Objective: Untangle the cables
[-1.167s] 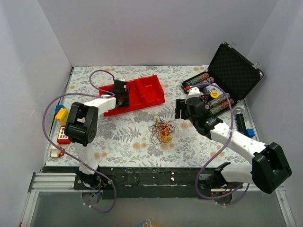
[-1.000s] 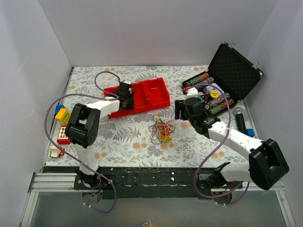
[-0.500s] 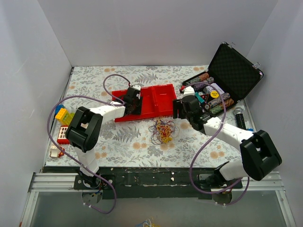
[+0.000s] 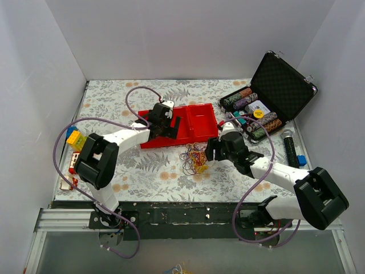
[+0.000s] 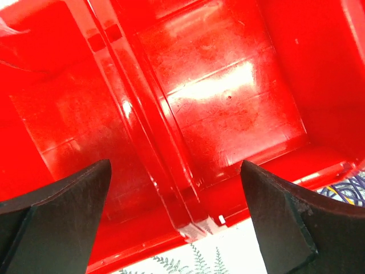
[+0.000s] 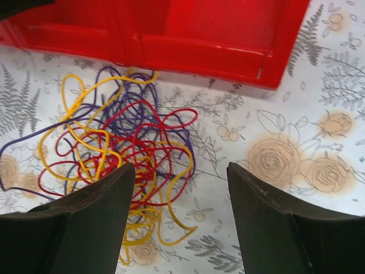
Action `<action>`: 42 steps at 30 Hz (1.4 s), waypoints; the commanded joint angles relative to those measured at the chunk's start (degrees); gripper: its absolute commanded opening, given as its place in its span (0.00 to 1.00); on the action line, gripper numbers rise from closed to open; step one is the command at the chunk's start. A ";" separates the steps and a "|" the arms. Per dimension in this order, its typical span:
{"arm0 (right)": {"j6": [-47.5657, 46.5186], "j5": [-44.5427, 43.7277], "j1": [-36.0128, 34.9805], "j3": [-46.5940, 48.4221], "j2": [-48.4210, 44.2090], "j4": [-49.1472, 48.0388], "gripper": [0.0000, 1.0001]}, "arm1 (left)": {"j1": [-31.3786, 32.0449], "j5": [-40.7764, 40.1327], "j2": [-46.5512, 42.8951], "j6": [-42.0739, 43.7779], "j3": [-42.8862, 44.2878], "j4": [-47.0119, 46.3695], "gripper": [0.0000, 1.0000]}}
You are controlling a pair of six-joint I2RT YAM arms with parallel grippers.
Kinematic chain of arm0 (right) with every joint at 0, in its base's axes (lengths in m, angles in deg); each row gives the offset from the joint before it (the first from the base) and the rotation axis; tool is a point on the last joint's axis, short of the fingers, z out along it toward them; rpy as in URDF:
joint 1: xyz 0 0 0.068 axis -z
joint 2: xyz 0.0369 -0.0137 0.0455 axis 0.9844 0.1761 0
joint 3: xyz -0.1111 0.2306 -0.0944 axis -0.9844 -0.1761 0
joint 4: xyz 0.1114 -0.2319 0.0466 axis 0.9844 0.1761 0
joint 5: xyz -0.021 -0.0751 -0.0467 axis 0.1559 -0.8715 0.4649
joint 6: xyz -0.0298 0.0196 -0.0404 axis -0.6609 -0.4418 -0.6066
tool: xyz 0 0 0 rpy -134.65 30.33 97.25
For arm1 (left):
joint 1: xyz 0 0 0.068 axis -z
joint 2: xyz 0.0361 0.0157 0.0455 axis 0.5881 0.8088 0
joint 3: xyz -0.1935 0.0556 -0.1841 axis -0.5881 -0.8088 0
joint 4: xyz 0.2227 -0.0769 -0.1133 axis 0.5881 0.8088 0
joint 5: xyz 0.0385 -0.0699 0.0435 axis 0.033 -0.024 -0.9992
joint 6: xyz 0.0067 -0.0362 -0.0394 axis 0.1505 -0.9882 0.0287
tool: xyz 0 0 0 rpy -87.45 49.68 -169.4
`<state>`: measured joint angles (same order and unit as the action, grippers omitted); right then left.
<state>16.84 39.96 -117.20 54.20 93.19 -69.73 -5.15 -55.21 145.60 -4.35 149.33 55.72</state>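
The cables (image 4: 195,158) lie as a loose tangle of thin yellow, red and purple loops on the flowered table, just in front of the red tray (image 4: 197,117). In the right wrist view the cables (image 6: 114,154) spread to the left of my right gripper (image 6: 179,220), which is open; its left finger overlaps the tangle's edge and yellow and red strands show between the fingers. From above, the right gripper (image 4: 211,151) sits at the tangle's right side. My left gripper (image 4: 164,128) is wide open over the red tray (image 5: 228,97), its fingers on either side of the tray's divider. A bit of the cables (image 5: 348,191) shows at the lower right.
An open black case (image 4: 268,105) with poker chips stands at the back right. A dark cylinder (image 4: 290,145) lies at the right edge. Toy blocks (image 4: 74,140) sit at the left edge. White walls close in the table on three sides.
The left gripper dragged the red tray rightward toward the middle, then opened and let it go. The right gripper came down and left to the edge of the cables.
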 commanded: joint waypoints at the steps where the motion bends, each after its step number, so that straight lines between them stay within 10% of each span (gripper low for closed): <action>1: 1.83 5.28 -0.80 0.17 2.54 -7.37 0.73 | 0.33 -0.73 -5.32 2.36 2.83 2.88 0.98; 16: 7.46 12.58 -11.61 -10.37 -6.84 -5.28 0.32 | 0.42 19.65 -9.71 9.56 5.21 13.43 0.98; 30: 2.80 3.63 -11.79 -1.06 -16.25 12.91 0.63 | 6.65 31.36 -8.84 15.63 9.07 15.11 0.98; 42: 1.31 1.07 -9.33 -0.36 -21.36 16.35 0.65 | 2.18 6.12 -3.91 8.35 8.46 13.69 0.82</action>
<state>19.80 42.30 -127.50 51.18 72.32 -54.63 0.27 -42.33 141.01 8.26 157.54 67.63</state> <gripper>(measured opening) 0.654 0.832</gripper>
